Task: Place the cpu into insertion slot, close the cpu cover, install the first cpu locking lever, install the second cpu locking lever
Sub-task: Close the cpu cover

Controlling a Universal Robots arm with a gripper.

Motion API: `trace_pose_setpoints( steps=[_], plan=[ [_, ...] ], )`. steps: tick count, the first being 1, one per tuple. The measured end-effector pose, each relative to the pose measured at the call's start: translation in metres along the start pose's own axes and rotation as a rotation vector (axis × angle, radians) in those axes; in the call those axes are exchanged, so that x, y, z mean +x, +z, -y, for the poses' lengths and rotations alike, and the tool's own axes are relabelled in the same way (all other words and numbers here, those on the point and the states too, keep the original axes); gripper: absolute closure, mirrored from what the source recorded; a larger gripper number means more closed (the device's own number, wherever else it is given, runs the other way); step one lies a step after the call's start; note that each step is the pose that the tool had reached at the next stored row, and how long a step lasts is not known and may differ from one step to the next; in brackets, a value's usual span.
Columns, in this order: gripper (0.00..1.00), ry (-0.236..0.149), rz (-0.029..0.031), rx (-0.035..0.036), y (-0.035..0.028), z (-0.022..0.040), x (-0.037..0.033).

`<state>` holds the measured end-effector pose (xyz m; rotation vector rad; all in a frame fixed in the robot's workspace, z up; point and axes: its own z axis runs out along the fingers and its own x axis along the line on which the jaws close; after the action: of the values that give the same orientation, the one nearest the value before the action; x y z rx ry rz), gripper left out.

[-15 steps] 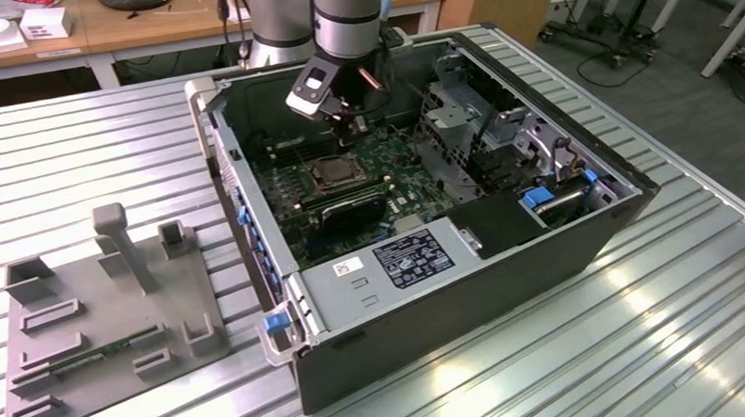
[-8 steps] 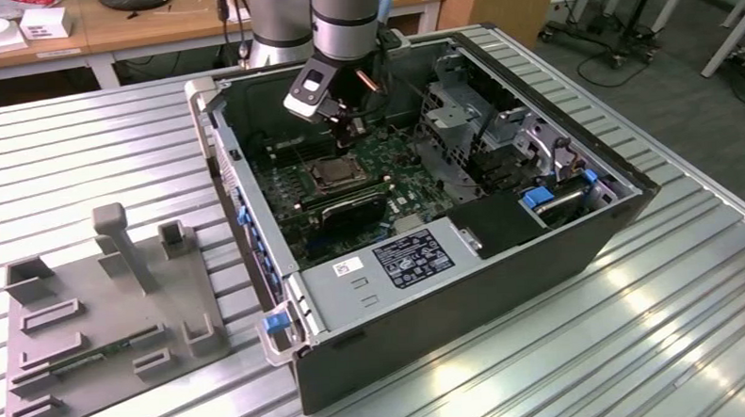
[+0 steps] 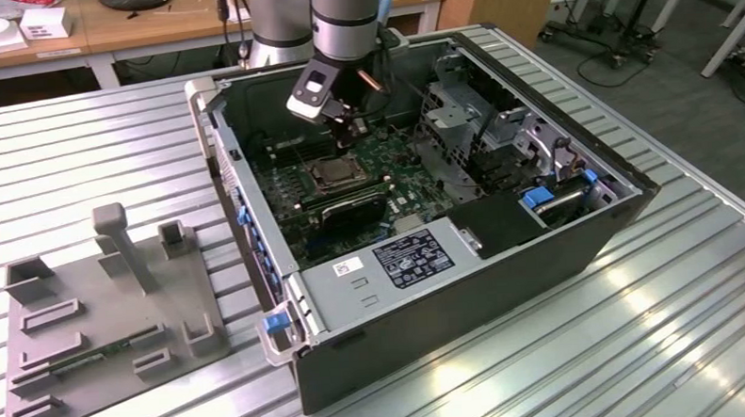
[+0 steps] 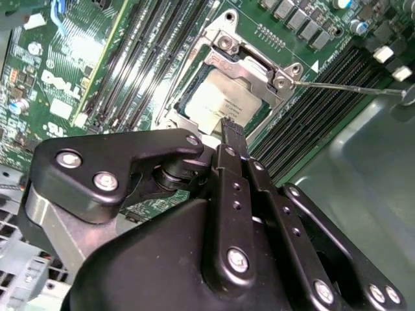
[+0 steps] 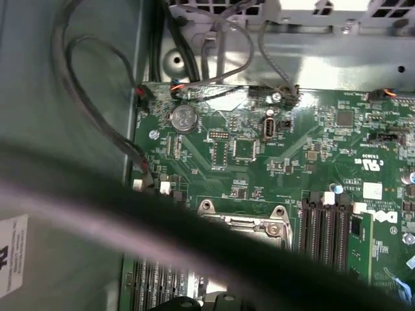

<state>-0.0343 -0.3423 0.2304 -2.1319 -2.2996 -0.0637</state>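
The cpu point(image 4: 220, 100) lies with its grey face up in the insertion slot point(image 3: 336, 173) on the green motherboard. The silver cpu cover point(image 4: 259, 68) lies down around it, and the chip shows through its window. One thin locking lever point(image 4: 343, 86) sticks out from the socket's corner over the memory slots. Another thin rod point(image 4: 188, 65) runs along the socket's opposite side. My gripper point(image 4: 228, 129) hovers just above the socket's edge with its black fingers drawn together and nothing between them. In the exterior view the gripper point(image 3: 357, 129) hangs inside the open case, just behind the socket.
The case walls point(image 3: 477, 289) ring the board. A drive cage point(image 3: 457, 111) stands on the exterior view's right. Long memory slots point(image 4: 149, 58) flank the socket. Loose cables point(image 5: 97, 129) hang near the case wall. A grey fixture plate point(image 3: 101, 315) sits on the table at the exterior view's left.
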Motion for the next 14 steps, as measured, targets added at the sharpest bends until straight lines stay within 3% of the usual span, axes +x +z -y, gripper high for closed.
trace_pose_setpoints(
  steps=[14],
  plan=[
    [0.89, -0.006, -0.0002, 0.0003, 0.0000, 0.0000, 0.0000]
  ],
)
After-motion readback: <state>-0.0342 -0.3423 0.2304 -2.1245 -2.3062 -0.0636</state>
